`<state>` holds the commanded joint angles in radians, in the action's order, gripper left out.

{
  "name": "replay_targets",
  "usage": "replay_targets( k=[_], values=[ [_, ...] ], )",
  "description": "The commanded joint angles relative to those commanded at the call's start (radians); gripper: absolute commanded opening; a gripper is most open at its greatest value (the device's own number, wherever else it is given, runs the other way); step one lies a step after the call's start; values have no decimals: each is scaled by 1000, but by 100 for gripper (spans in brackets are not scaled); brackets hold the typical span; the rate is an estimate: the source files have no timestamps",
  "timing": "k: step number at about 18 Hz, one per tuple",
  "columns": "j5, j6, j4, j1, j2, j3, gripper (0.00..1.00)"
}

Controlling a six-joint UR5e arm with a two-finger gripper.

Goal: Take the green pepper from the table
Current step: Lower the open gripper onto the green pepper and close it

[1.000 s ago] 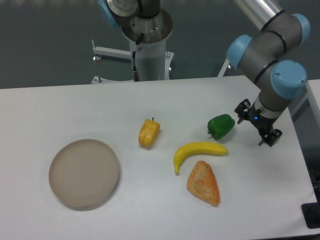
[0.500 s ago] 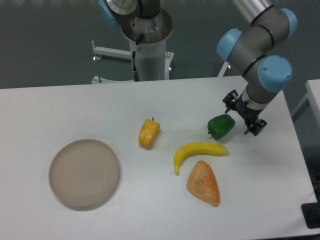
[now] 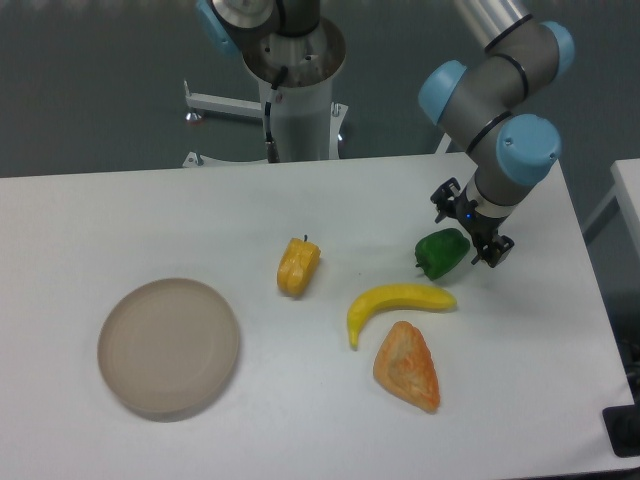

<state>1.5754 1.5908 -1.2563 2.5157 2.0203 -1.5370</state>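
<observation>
The green pepper lies on the white table, right of centre, glossy and dark green. My gripper hangs just above and to the right of it, close to its upper right edge. Its two black fingers stand apart, one at the upper left and one at the lower right, with nothing between them. The pepper is fully visible and rests on the tabletop.
A yellow banana lies just below the pepper, with an orange wedge-shaped piece beneath it. A yellow-orange pepper sits at centre. A round beige plate rests at the left. The robot base stands behind the table.
The arm has swung left across both earlier frames, bringing the gripper from well right of the green pepper to just beside and above it. The objects have not moved.
</observation>
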Motion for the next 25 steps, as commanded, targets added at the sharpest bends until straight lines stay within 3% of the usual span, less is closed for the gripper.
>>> replay_targets(
  k=[5,10,16,20,22,25],
  values=[
    [-6,-15,6,-6,0,-21,100],
    [-9,-15,83,-9,0,-72,100],
    [-11,-11,86,-9,0,-75,98],
    [-9,-3,87,-9,2,-72,56],
    [-9,-6,86,-9,2,-64,48],
    [-2,-6,84,-9,3,-52,43]
  ],
)
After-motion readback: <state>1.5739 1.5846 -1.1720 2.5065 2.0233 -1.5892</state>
